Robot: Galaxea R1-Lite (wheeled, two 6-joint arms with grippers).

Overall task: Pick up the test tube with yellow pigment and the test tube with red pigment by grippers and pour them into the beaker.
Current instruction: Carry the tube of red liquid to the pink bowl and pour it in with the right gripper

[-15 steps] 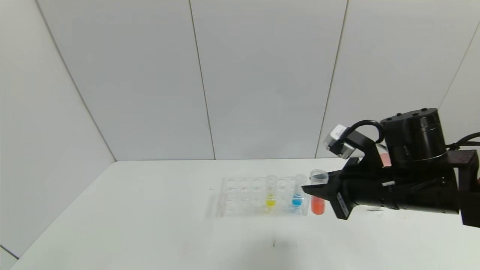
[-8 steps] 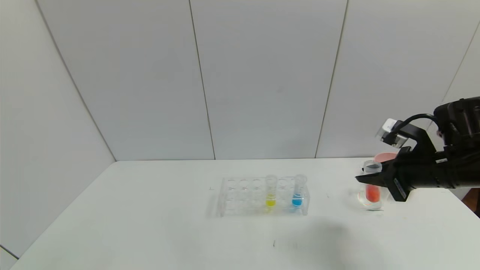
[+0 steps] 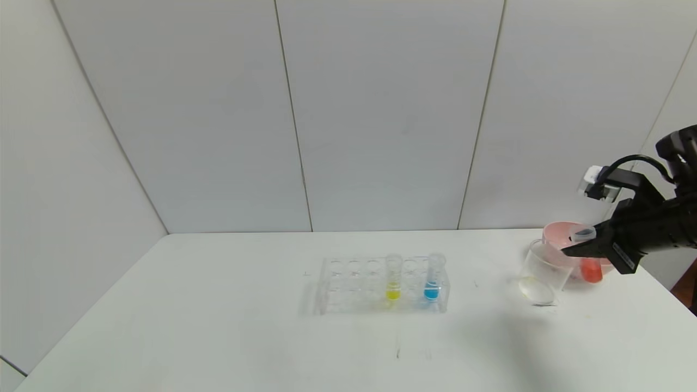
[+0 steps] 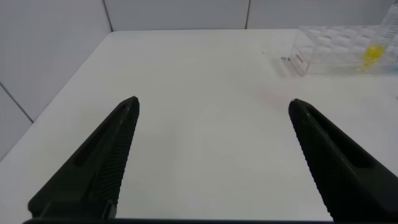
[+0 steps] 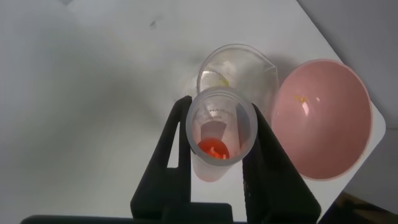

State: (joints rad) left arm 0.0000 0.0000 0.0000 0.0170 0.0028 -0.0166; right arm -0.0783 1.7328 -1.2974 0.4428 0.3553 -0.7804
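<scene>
Red-orange liquid is sitting in the bottom of the red tube [image 3: 587, 256], which the right gripper [image 3: 582, 247] is clamping near its rim with both fingers [image 5: 169, 155], holding it a little tilted above the counter [image 3: 218, 326]. The tube is hanging just to the right of the beaker [image 3: 542, 272], in front of the pink bowl [image 3: 558, 234]. From the right wrist view the tube's mouth [image 5: 221, 134] is facing up, with the beaker right beside it.

The yellow tube [image 3: 393, 279] is standing upright in the clear rack [image 3: 348, 288], 1 blue tube [image 3: 433, 277] next to it.

The left gripper [image 4: 211, 155] is hovering over bare counter, fingers spread wide, gripping nothing.
</scene>
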